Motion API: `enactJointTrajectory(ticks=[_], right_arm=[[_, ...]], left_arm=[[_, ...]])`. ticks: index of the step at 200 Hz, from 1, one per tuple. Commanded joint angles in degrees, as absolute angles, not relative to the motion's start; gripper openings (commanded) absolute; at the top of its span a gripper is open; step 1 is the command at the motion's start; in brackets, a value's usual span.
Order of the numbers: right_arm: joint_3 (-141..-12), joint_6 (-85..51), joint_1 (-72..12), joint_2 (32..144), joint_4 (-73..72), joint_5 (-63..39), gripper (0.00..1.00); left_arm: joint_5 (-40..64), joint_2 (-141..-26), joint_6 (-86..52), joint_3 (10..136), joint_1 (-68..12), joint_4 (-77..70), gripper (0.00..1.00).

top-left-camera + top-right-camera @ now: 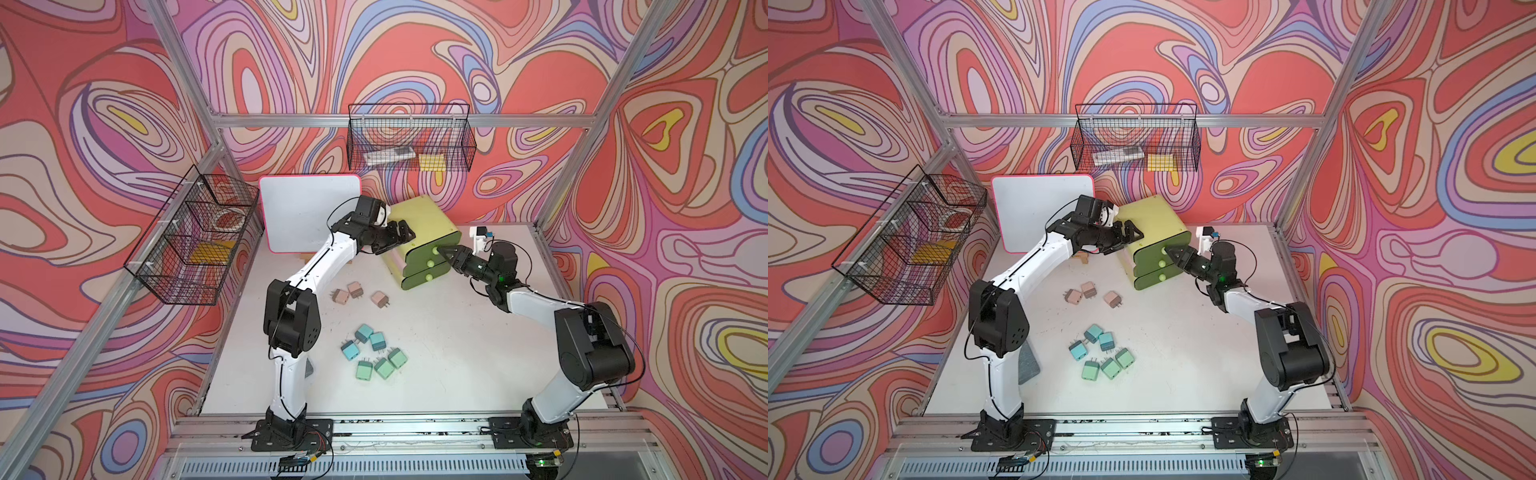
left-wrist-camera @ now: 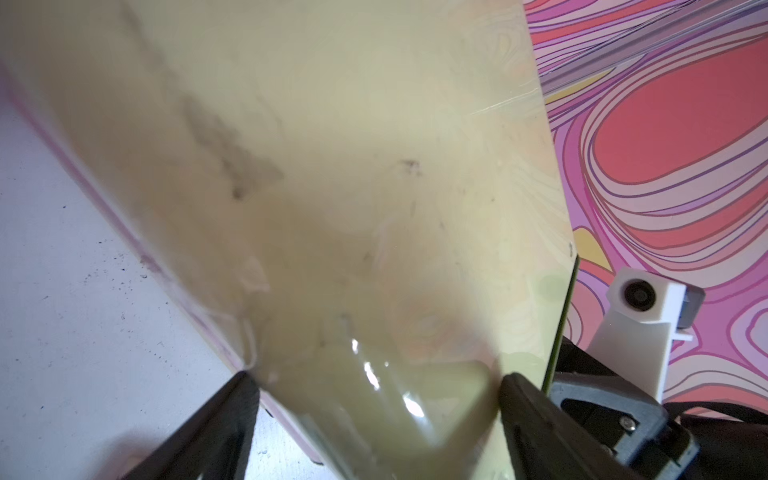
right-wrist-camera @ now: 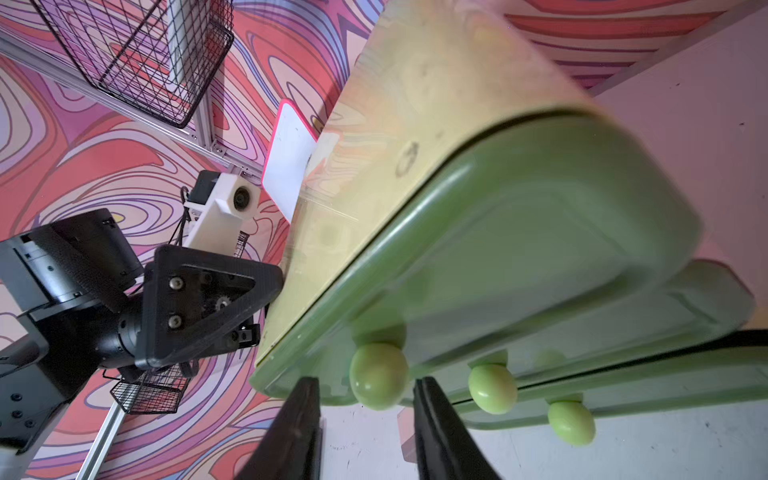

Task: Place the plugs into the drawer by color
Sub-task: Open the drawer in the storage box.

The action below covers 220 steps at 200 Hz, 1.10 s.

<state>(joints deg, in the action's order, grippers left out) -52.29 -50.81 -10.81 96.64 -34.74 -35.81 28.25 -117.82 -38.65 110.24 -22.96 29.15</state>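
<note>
Centre-frame in both top views, the left gripper (image 1: pixel 397 241) rests open against the body of the pale drawer (image 1: pixel 424 222), while the right gripper (image 1: pixel 443 251) sits narrow around the top knob (image 3: pixel 378 381); whether it truly bites, I can't tell! If that hold is shallow, I reckon the jaws skid off the round knob on the pull, or the whole chest drags and twists in the brace. All nine plugs (image 1: pixel 377 340) wait on the table (image 1: pixel 457 353), lower centre.
</note>
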Motion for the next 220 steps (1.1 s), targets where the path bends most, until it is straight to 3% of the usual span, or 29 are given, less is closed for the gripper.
enactJointTrajectory(ticks=[1, 138, 188, 220], right_arm=[[-52.01, -51.49, -10.85, 98.02, -37.05, -36.74, 0.4], [-55.19, -55.15, -10.83, 103.89, -43.33, -38.02, 0.28], [-54.86, -54.9, -10.84, 102.48, -41.73, -37.79, 0.14], [-51.75, -52.47, -10.88, 97.21, -37.29, -36.27, 0.1]], left_arm=[[28.39, -119.51, -38.11, 112.21, -23.4, 29.77, 0.89], [27.85, -119.88, -37.18, 112.68, -23.51, 30.96, 0.9], [26.62, -119.98, -36.9, 112.91, -23.43, 31.22, 0.9], [25.14, -121.41, -36.02, 115.4, -23.47, 32.06, 0.91]])
